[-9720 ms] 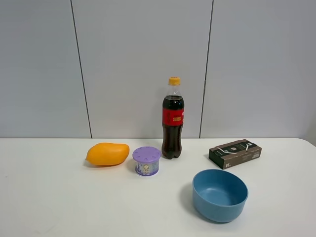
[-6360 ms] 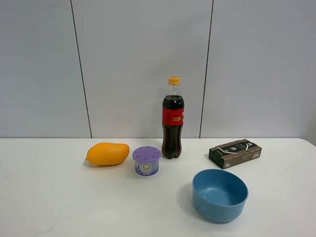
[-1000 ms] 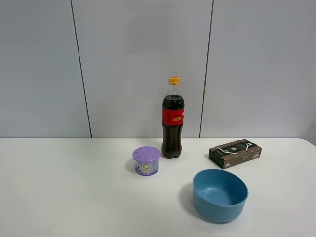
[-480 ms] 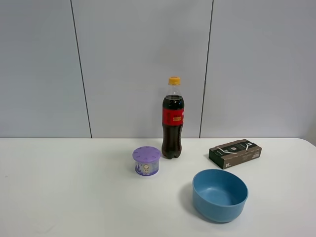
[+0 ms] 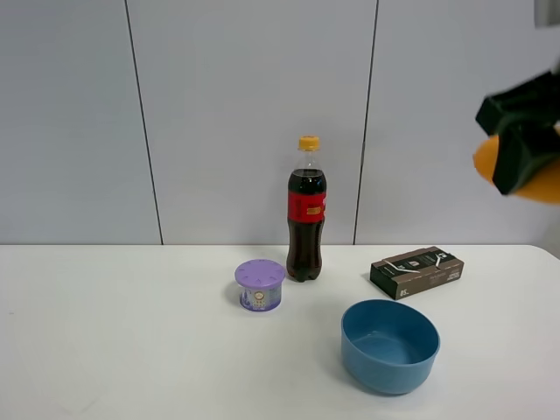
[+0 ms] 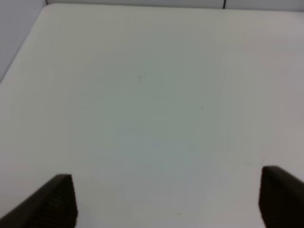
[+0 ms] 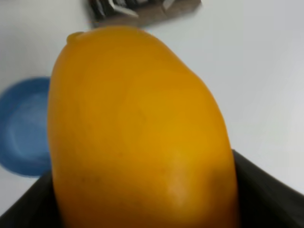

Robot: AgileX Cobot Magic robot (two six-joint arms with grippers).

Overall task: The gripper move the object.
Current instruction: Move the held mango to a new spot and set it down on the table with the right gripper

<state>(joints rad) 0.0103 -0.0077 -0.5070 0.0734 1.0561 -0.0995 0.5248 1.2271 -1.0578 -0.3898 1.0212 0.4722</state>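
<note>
The black-fingered right gripper (image 5: 522, 147) is closed around the smooth yellow-orange oval mango (image 5: 546, 185), which hangs in the air well above the round blue plastic bowl (image 5: 390, 346) and off to its right. In the right wrist view the mango fills the gap between the dark fingers (image 7: 263, 190). It seems to touch both, though the contact sits at the blurred edge. The left gripper (image 6: 166, 204) is spread wide with nothing in it, above the plain white table (image 6: 142, 85).

mango (image 7: 142, 133): smooth waxy skin, slight sheen. bowl (image 5: 389, 346): matt blue plastic. bottle (image 5: 306, 219): clear glossy plastic. table (image 5: 131, 350): smooth matt white. box (image 5: 416, 271): dark printed card. tub (image 5: 260, 284): purple plastic lid.
</note>
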